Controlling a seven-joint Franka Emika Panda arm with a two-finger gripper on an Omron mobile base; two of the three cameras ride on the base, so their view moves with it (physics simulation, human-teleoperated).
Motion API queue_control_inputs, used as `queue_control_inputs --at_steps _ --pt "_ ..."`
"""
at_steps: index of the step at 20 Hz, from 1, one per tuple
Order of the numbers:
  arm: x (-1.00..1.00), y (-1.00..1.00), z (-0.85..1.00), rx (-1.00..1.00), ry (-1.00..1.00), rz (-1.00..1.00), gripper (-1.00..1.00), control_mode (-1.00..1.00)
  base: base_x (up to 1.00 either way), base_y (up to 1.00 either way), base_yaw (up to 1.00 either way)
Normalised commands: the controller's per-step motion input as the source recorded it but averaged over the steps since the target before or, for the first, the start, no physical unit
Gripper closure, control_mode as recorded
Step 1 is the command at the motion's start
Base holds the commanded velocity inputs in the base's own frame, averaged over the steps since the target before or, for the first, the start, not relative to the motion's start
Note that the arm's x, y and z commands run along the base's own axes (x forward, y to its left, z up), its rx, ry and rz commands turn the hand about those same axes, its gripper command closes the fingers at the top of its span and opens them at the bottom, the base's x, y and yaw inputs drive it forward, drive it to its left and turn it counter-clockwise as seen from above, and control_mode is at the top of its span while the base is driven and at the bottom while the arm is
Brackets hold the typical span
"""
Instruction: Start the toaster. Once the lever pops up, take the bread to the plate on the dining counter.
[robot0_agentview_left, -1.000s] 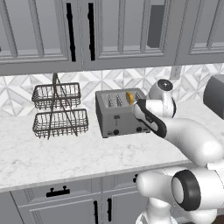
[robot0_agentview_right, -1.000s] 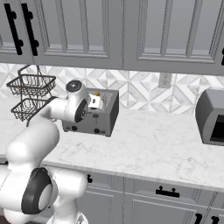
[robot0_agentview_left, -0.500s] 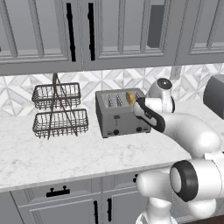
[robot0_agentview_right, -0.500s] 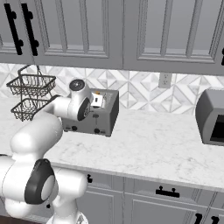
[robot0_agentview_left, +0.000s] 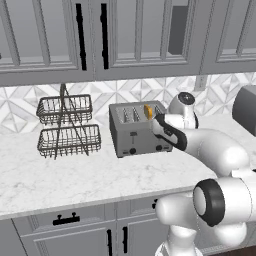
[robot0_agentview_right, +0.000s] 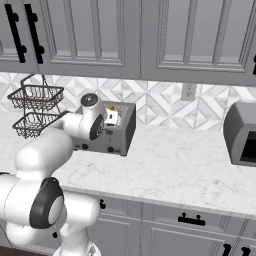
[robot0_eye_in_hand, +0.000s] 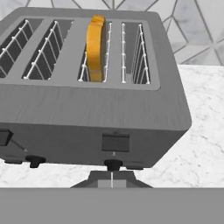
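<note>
My clenched fingers (robot0_eye_in_hand: 112, 180) sit below the toaster (robot0_eye_in_hand: 87, 109) lever; bread (robot0_eye_in_hand: 95, 47) seemingly still unpressed, plate trip left.

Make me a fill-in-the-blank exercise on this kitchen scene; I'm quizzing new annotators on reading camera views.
1. The bread stands in a slot of the ____.
2. Counting from the toaster's right end in the hand view, the bread sits in the ____ slot.
3. Left of the toaster in the left base view stands a two-tier wire ____.
4. The tool, by the toaster's front, has its jaws ____.

Missing words: toaster; second; basket; shut
</note>
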Motion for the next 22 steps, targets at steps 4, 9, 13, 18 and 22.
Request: queue_control_inputs --at_steps 4,9,13,18,22 --pt "0.06 0.00 -0.17 0.00 0.00 0.00 1.00 -1.00 0.00 0.00 0.00" --pt "0.17 0.00 -0.06 0.00 0.00 0.00 1.00 -1.00 0.00 0.00 0.00" --pt "0.21 0.00 0.00 0.00 0.00 0.00 1.00 -1.00 0.00 0.00 0.00" --pt "0.17 0.00 -0.11 0.00 0.00 0.00 1.00 -1.00 0.00 0.00 0.00" --pt "0.06 0.00 -0.23 0.00 0.00 0.00 1.00 -1.00 0.00 0.00 0.00"
